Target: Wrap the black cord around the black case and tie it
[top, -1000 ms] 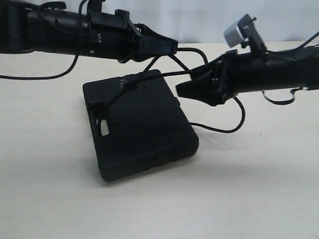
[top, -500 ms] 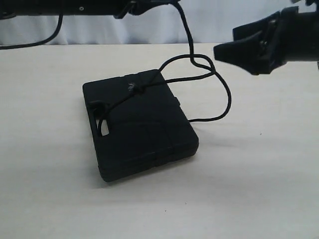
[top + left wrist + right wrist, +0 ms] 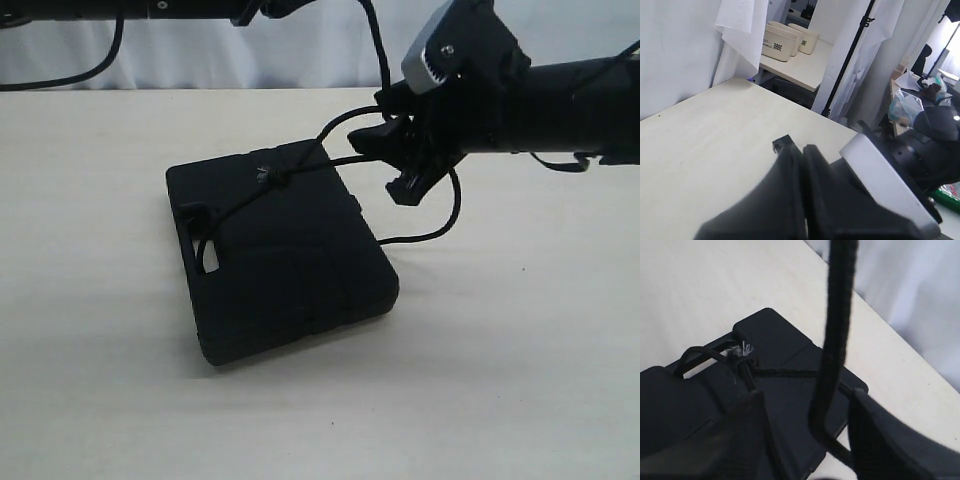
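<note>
The black case [image 3: 290, 260] lies flat on the table, its handle cutout [image 3: 208, 258] toward the left. The black cord [image 3: 455, 200] passes through the cutout and crosses the lid to a frayed knot [image 3: 265, 177]. From there it loops right of the case and rises to the top edge. My left gripper [image 3: 300, 6] sits there, fingers [image 3: 790, 165] pressed together, apparently pinching the cord. My right gripper [image 3: 390, 163] is open beside the case's far right corner. In the right wrist view the rising cord [image 3: 840, 300] hangs between this gripper's [image 3: 805, 405] spread fingers, above the case [image 3: 785, 355] and knot [image 3: 742, 351].
A smooth robot cable [image 3: 60, 80] hangs at the back left before a white curtain [image 3: 300, 55]. The left wrist view shows a side table with cream containers [image 3: 785, 42], a black pole [image 3: 850, 55] and the right arm's white camera block [image 3: 885, 175].
My right gripper has come down and left from the upper right, and its open fingers now straddle the cord by the case's corner. The left arm stays high with the cord's end.
</note>
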You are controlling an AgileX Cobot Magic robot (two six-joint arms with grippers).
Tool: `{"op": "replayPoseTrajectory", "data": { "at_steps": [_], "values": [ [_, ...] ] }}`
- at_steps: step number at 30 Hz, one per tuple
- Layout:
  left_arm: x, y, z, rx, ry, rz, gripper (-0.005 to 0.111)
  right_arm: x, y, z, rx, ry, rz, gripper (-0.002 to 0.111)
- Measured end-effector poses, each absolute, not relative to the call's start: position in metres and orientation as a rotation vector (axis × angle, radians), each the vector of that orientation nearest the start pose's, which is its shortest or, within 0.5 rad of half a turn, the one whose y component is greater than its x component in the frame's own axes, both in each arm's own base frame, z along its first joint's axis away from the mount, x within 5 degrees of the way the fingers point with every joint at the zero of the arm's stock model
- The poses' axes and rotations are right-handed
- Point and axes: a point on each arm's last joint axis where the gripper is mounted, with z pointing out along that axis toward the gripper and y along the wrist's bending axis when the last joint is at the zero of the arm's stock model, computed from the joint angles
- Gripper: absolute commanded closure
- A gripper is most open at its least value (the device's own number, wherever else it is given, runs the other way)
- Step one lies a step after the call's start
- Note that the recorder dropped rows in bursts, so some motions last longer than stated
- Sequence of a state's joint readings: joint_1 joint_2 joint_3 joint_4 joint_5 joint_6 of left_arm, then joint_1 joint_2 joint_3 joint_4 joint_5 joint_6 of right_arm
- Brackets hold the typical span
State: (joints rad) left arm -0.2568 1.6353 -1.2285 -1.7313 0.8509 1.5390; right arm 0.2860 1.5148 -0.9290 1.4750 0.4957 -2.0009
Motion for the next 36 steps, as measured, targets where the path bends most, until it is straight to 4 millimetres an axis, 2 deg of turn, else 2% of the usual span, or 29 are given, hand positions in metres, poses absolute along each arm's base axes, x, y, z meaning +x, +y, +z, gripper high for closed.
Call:
{"op": "replayPoseTrajectory", "data": {
  "at_steps": [4, 12, 14, 20, 24, 29, 33, 36],
  "values": [
    [0.333, -0.157, 0.336, 0.630, 1.675, -1.094, 0.107, 0.298, 0.133, 0.265, -1.065, 1.762, 0.355, 0.104],
    [0.336, -0.156, 0.335, 0.606, 1.690, -1.060, 0.106, 0.297, 0.132, 0.268, -1.064, 1.752, 0.340, 0.104],
    [0.336, -0.155, 0.335, 0.601, 1.693, -1.054, 0.102, 0.296, 0.131, 0.271, -1.050, 1.752, 0.325, 0.104],
    [0.338, -0.151, 0.328, 0.641, 1.773, -0.918, 0.067, 0.300, 0.119, 0.279, -0.919, 1.804, 0.320, 0.104],
    [0.336, -0.142, 0.316, 0.699, 1.941, -0.744, 0.052, 0.312, 0.101, 0.293, -0.719, 1.853, 0.357, 0.104],
    [0.328, -0.121, 0.293, 0.789, 2.252, -0.440, 0.051, 0.329, 0.065, 0.310, -0.461, 1.883, 0.330, 0.104],
    [0.323, -0.098, 0.264, 0.670, 2.539, -0.198, 0.051, 0.335, 0.042, 0.309, -0.325, 1.914, 0.301, 0.104],
    [0.317, -0.085, 0.234, 0.491, 2.726, -0.073, 0.051, 0.340, 0.039, 0.300, -0.318, 1.945, 0.308, 0.104]
  ]
}}
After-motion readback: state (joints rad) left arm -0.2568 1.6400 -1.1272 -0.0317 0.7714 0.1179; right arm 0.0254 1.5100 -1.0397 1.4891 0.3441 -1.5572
